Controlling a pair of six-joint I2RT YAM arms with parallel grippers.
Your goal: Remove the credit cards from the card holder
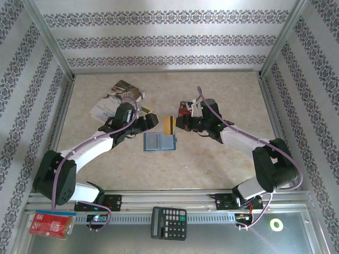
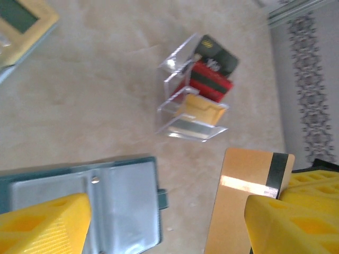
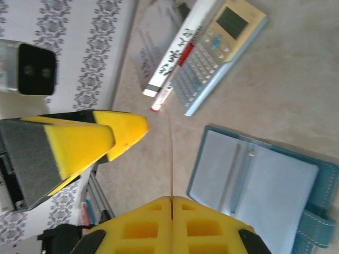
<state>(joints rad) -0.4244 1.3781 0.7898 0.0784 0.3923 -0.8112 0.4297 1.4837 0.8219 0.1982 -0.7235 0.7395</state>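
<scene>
At the middle of the tabletop (image 1: 222,159) the holder (image 1: 159,142) lies spread open, slots up, so cards can slide out. Just far of it the right pincer (image 3: 171,211) is clamped on the gold card (image 2: 249,180), apparently for carrying. The left pincer (image 2: 165,211) gapes wide, gripping nothing. Other cards (image 2: 212,74) sit in a clear stand (image 2: 180,114), likely the drop spot.

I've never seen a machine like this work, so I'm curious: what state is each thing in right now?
Left pincer, open.
Right pincer, shut on the gold-tan card.
Gold-tan card, out of the holder, gripped by one edge.
Card holder, lying open, inside up.
Clear stand, holding four cards.
</scene>
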